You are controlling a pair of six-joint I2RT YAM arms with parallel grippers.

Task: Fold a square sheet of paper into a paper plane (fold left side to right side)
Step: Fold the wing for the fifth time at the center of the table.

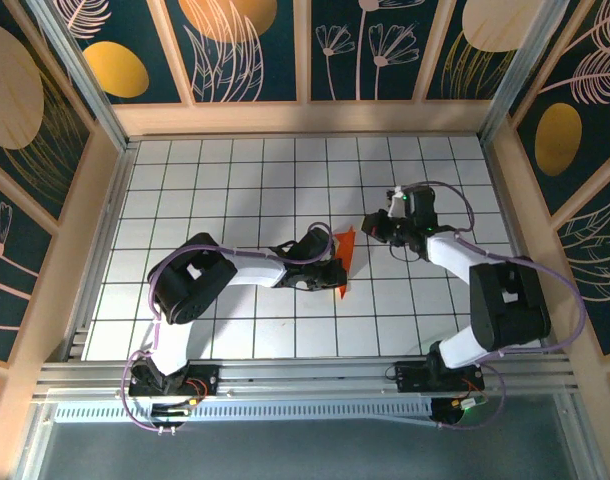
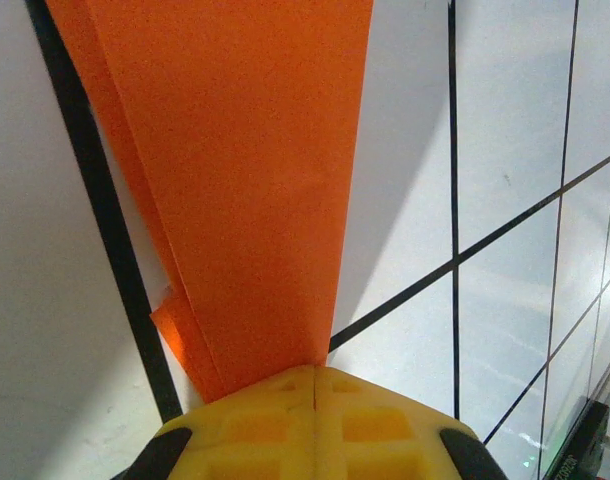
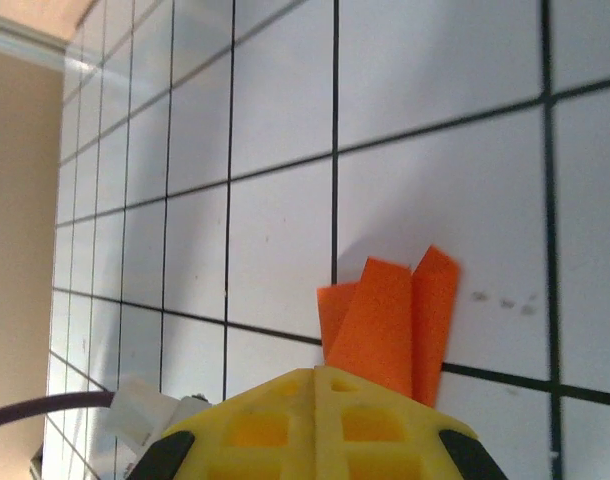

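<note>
We see the bright orange creased paper wedge [image 1: 345, 252] near the middle of the white gridded table [image 1: 235, 180], held by our left arm. The left gripper [image 2: 315, 370] is clenched on its narrow tip, and the layers widen away from the yellow fingers [image 2: 255, 425]. The right gripper [image 3: 320, 372] is shut on nothing, with short orange strips lying beyond its fingertips.

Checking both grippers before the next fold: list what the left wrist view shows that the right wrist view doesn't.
Left wrist: a layered wedge of orange paper fanning away from the left gripper. Right wrist: short paper ends lying beyond the right gripper, plus the wooden side wall. Both: shut yellow jaws over the grid table, only the left ones pinching that paper.
</note>
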